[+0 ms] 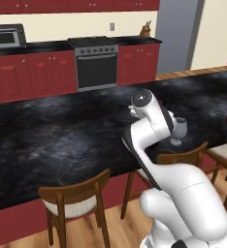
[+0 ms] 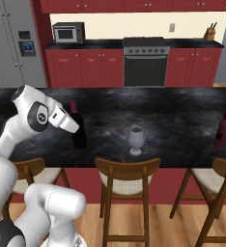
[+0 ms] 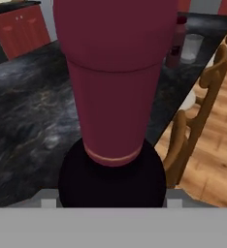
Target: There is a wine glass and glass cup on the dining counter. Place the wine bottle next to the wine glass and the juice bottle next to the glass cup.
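Wine bottle (image 2: 78, 129), tall and nearly black, stands near your clear footed wine glass (image 2: 135, 139); finger grip unclear. Squat dark red juice bottle (image 2: 224, 130) stands beside its tumbler.

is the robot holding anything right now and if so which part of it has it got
Apparently the wine bottle, with the gripper around its neck or upper body; the fingers are hidden, so a closed grip can't be confirmed.

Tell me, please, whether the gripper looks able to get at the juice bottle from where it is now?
Probably not yet. The gripper is at the wine bottle, and the juice bottle stands far along the dining counter, beyond the wine glass; the counter between looks bare.
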